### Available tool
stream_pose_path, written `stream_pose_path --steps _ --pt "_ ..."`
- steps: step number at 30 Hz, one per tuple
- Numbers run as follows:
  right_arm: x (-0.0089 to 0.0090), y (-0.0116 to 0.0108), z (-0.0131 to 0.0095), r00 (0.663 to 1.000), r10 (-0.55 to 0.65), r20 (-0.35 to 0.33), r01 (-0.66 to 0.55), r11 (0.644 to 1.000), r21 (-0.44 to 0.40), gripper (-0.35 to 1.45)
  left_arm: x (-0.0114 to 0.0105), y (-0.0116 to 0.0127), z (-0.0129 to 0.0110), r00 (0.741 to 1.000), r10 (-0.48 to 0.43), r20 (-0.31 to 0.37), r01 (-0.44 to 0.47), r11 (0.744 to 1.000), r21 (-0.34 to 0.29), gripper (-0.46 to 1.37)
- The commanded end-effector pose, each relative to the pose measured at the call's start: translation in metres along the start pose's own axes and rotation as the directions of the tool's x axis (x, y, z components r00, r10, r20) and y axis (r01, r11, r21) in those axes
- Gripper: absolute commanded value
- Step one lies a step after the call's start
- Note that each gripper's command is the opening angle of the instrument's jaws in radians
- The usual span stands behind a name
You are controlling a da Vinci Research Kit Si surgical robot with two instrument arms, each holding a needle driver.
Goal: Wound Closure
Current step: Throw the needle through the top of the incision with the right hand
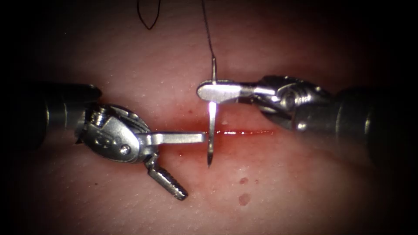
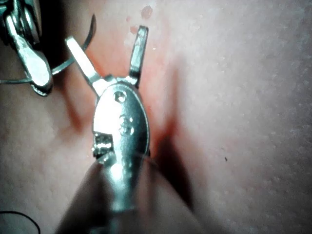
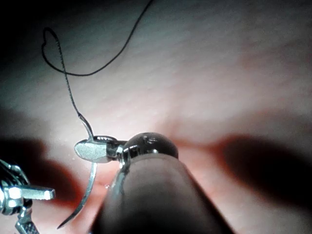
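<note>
My right tool (image 1: 213,92) comes in from the right with its jaws shut on the curved needle (image 1: 211,126) near its tail end. The needle hangs across the cut (image 1: 248,132), point (image 1: 209,164) toward the viewer, and looks free of the tissue. Black thread (image 1: 208,35) runs up from the needle's tail. My left tool (image 1: 193,166) holds nothing; its jaws stand wide open, one level along the cut almost touching the needle, the other angled down. The right wrist view shows the right tool (image 3: 92,150) holding the needle (image 3: 87,195). In the left wrist view the left tool (image 2: 107,36) is spread open.
Red fluid lines the cut and stains the tissue (image 1: 305,191) around it, with two small drops (image 1: 244,199) nearer the viewer. A loop of thread (image 1: 148,21) lies on the far tissue, also seen as a curl of thread (image 3: 63,73).
</note>
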State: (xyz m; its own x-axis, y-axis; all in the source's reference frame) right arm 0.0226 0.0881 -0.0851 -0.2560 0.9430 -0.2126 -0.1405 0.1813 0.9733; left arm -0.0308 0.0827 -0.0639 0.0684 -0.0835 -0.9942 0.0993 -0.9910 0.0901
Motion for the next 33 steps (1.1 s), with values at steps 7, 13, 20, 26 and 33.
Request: stream_pose_path --steps 7,13,20,26,33 --pt "0.0001 0.0001 -0.0005 0.998 -0.061 -0.012 0.061 0.997 -0.045 -0.35 -0.0001 -0.0003 -0.0012 0.999 -0.021 0.048 0.017 0.997 0.077 0.73" --pt "0.0003 0.0002 -0.001 0.993 -0.116 -0.004 0.115 0.99 -0.083 -0.35 -0.0007 -0.0007 -0.0021 0.991 -0.049 0.123 0.026 0.983 0.183 0.72" --pt "0.0003 0.0002 -0.0014 0.991 -0.134 -0.003 0.133 0.987 -0.09 -0.35 -0.0008 -0.0005 -0.0027 0.98 -0.066 0.189 0.021 0.973 0.23 0.65" --pt "0.0003 0.0002 -0.0015 0.989 -0.145 -0.002 0.144 0.985 -0.092 -0.35 -0.0007 -0.0002 -0.0031 0.973 -0.072 0.218 0.016 0.968 0.249 0.63" --pt "0.0003 0.0001 -0.0015 0.989 -0.151 -0.002 0.15 0.984 -0.092 -0.35 -0.0007 -0.0002 -0.0032 0.972 -0.073 0.222 0.015 0.968 0.252 0.63"
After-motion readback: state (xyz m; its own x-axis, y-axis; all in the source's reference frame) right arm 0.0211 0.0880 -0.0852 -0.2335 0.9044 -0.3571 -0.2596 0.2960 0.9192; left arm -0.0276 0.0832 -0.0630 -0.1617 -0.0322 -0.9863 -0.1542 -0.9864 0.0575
